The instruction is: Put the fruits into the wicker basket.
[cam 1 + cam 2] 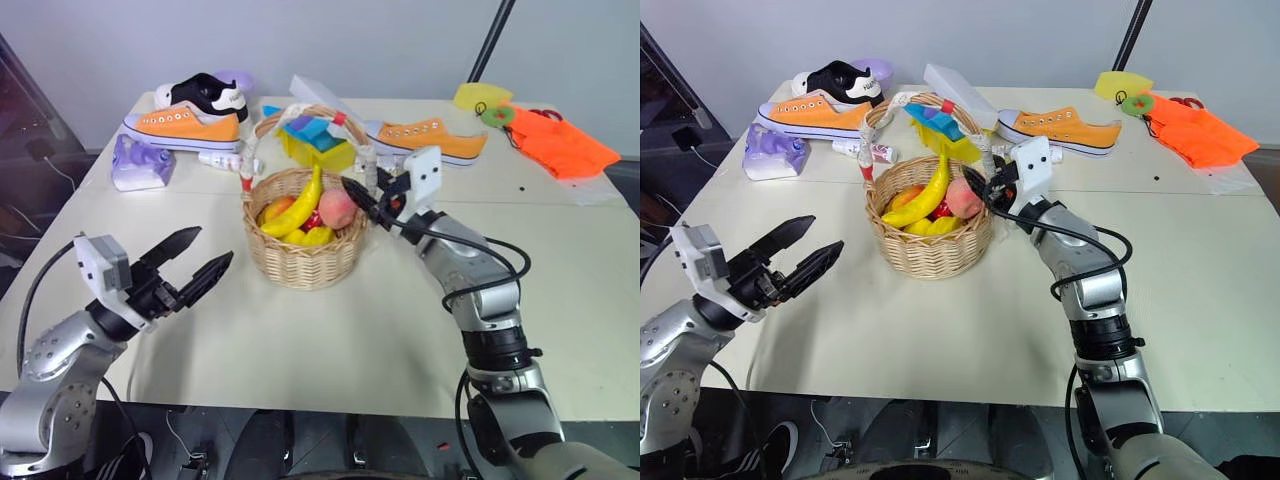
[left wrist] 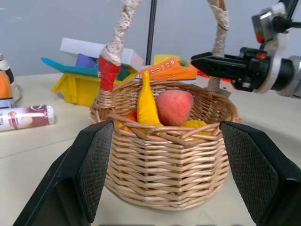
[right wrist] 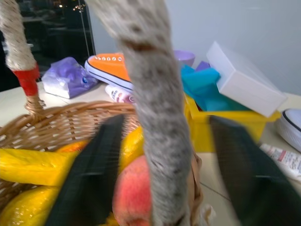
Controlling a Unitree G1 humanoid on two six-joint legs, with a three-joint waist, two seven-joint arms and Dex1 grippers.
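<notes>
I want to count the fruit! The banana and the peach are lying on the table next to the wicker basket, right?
Not quite. The banana and the peach are inside the wicker basket, not on the table beside it. The left eye view shows them resting among the other fruit in it.

Left gripper [image 1: 190,262] fingers spread, right gripper [image 3: 171,179] fingers apart

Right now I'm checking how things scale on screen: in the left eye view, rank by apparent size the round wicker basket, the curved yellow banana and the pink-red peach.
1. Round wicker basket
2. Curved yellow banana
3. Pink-red peach

All sit together, so nearness barely distorts this.
</notes>
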